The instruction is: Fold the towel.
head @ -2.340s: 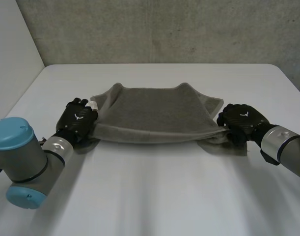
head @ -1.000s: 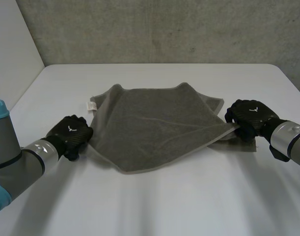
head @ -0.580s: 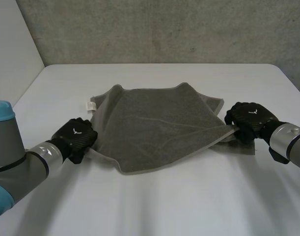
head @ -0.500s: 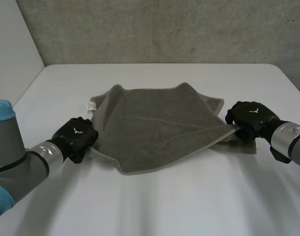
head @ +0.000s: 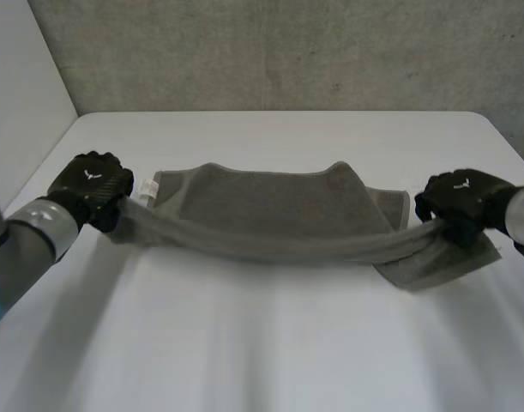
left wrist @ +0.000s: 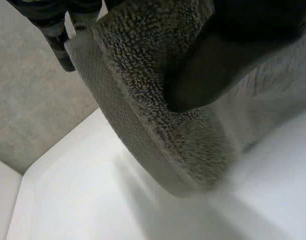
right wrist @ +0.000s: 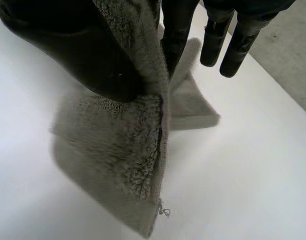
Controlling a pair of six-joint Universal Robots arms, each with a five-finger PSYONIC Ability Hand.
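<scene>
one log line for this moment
phase: fold in progress | left hand: pinches towel, left end of lifted edge | right hand: pinches right end | towel: edge stretched between hands, rest on table

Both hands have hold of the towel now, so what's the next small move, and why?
Probably carry both hands away from the robot, over the towel's far edge, then lower them. The left hand and right hand each pinch an end of the near edge, which sags stretched between them over the table, while the far part lies flat.
</scene>
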